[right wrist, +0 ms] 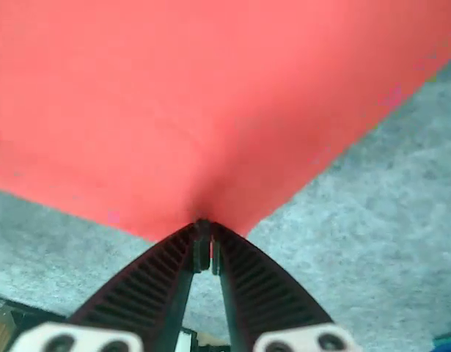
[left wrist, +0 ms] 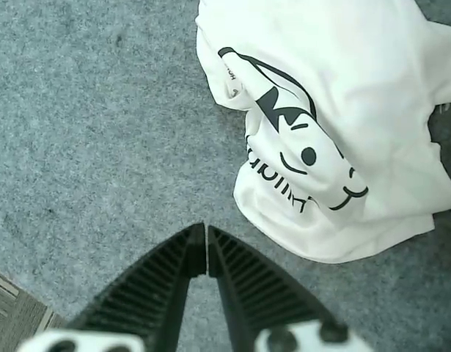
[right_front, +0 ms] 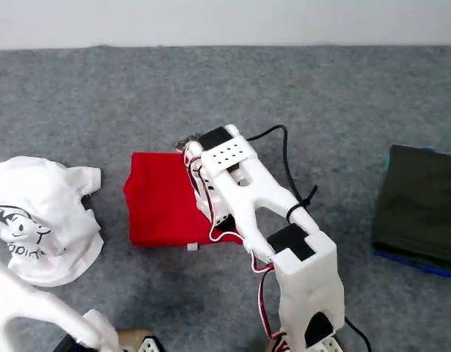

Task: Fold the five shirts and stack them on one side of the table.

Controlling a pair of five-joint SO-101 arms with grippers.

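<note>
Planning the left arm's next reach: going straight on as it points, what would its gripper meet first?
Probably the bare grey carpet just ahead of the left gripper; the white shirt lies beside that line, though depth is unclear.

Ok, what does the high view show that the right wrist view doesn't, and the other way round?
High view, not the wrist: the crumpled white shirt at the left, and a folded dark green shirt lying on a blue shirt at the right. Right wrist view, not the high: the right tool shut, pinching the red shirt. Both: the red shirt and the grey table.
</note>
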